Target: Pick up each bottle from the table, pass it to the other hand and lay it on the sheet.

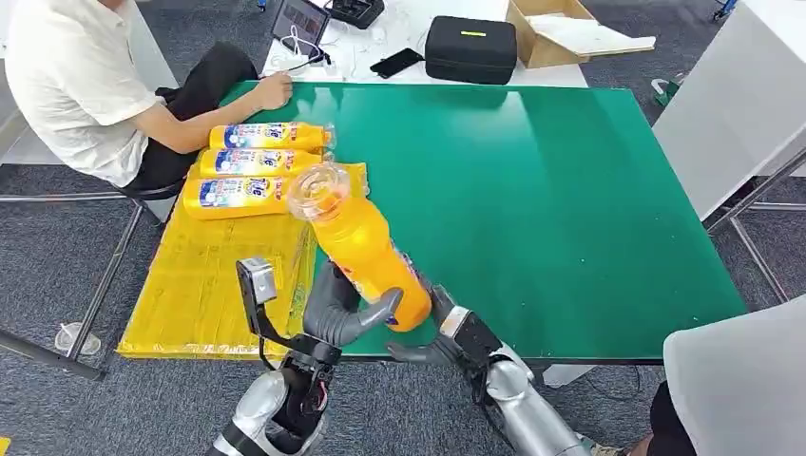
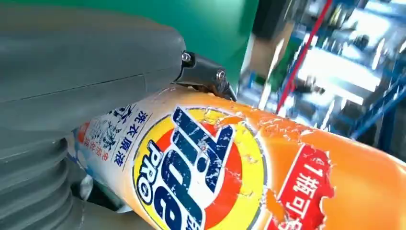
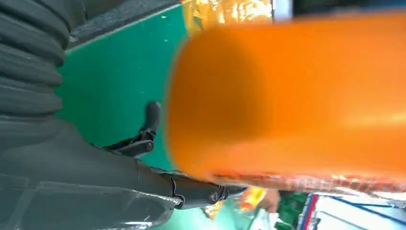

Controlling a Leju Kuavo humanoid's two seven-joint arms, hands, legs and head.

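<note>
An orange detergent bottle (image 1: 366,256) with a clear cap is tilted above the front edge of the green table (image 1: 532,190), cap pointing up and away. My left hand (image 1: 347,313) grips its lower body, thumb wrapped across the front; in the left wrist view the label (image 2: 191,177) lies against the palm (image 2: 72,86). My right hand (image 1: 432,328) sits just under the bottle's base with its fingers spread. In the right wrist view the bottle (image 3: 287,96) is blurred, beside that hand (image 3: 72,167). Three yellow bottles (image 1: 257,161) lie side by side on the yellow sheet (image 1: 209,275).
A person (image 1: 76,85) sits at the table's far left, one hand (image 1: 274,90) resting on the corner near the sheet. Behind the table are a black case (image 1: 470,47), a cardboard box (image 1: 561,33), a tablet (image 1: 299,19) and a phone (image 1: 396,62). A white table (image 1: 732,104) stands to the right.
</note>
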